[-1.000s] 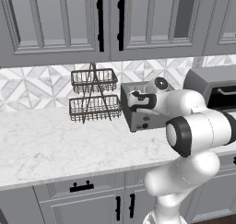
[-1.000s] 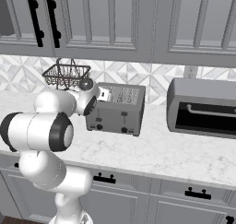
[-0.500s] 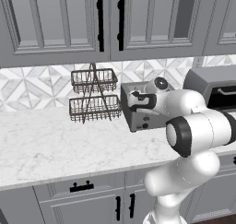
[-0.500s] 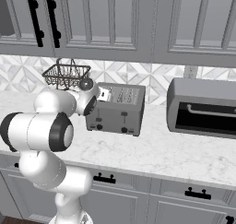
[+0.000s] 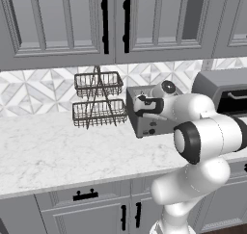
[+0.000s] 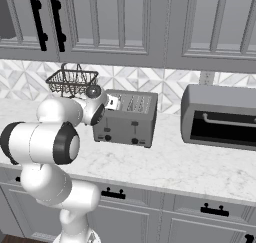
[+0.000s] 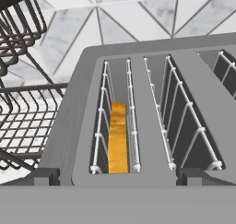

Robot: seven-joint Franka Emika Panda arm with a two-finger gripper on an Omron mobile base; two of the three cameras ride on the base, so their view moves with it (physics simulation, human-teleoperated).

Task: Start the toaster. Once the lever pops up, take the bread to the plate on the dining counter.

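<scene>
My hand hangs just above the left end of the toaster (image 5: 153,117), which stands on the marble desk (image 5: 53,156) against the patterned tile wall, and my jaws (image 7: 117,176) point down at its top. Looking along them, I see the two dark fingertips (image 7: 40,176) low at either side, well apart, spread about as wide as the two slots together, with nothing between them. The bread (image 7: 118,138) sits deep in the left slot, an orange-yellow slice standing on edge between the wire guides; the slot beside it has only its wire guides. From the right base camera the toaster's front face shows small dark knobs along the bottom, and the lever (image 6: 134,123) is a small dark tab on that face, though I cannot tell whether it is up or down. A two-tier wire basket rack (image 5: 98,102) stands just beside the toaster on its left, and the larger grey toaster oven sits apart on its right. Grey cabinets (image 6: 125,22) hang above.
</scene>
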